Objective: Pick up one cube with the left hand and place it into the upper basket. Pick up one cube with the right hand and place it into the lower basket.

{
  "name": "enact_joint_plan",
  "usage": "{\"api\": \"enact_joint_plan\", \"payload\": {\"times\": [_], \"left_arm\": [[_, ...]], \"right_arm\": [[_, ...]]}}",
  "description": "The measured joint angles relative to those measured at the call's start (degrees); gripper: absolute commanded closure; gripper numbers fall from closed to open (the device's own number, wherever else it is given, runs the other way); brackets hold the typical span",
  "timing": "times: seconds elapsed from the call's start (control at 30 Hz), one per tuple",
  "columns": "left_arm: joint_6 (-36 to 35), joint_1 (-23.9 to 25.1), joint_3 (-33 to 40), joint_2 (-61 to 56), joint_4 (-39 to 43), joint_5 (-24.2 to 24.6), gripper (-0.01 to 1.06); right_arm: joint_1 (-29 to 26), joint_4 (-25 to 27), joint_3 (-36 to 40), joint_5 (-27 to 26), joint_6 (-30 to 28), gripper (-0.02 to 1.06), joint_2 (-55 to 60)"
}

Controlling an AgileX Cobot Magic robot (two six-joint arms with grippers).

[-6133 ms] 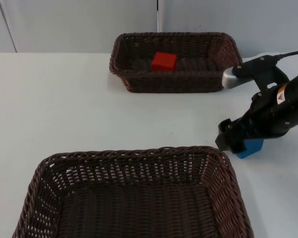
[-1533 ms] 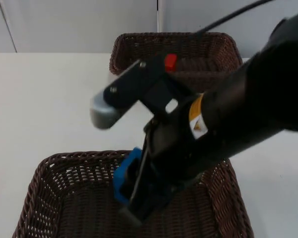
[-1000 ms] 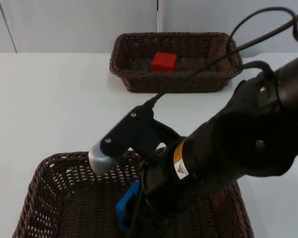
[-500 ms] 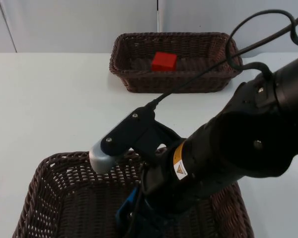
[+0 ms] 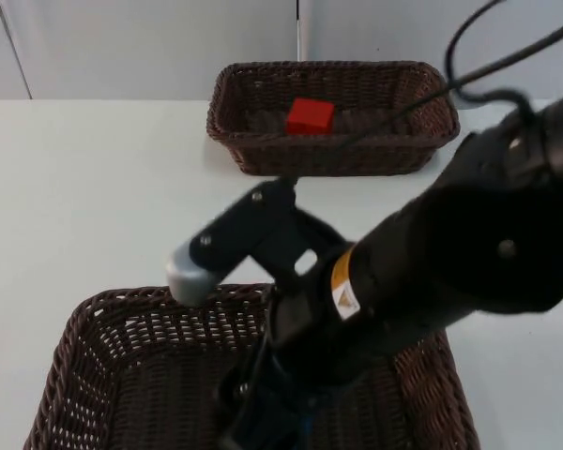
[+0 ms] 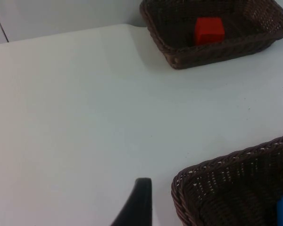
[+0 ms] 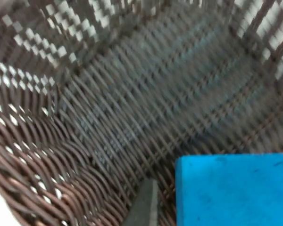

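Right gripper (image 5: 263, 417) lifted, blue cube (image 7: 233, 188) beside jaws

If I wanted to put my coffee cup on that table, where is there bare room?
The white table is bare left of the upper basket, which holds the red cube, and between it and the lower basket. The lower basket is crowded: the right gripper reaches into it with the blue cube.
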Motion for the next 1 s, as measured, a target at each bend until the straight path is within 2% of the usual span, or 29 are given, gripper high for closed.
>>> {"api": "enact_joint_plan", "payload": {"times": [0.33,0.53,0.87,1.0], "left_arm": [[0.0,0.0,0.0,0.0,0.0,0.0,0.2],[0.0,0.0,0.0,0.0,0.0,0.0,0.2],[0.0,0.0,0.0,0.0,0.0,0.0,0.2],[0.0,0.0,0.0,0.0,0.0,0.0,0.2]], "right_arm": [[0.0,0.0,0.0,4.3,0.0,0.29,-13.3],[0.0,0.0,0.0,5.0,0.0,0.29,-21.9],[0.0,0.0,0.0,6.3,0.0,0.29,-30.8],[0.0,0.0,0.0,8.9,0.0,0.29,-34.6]]}}
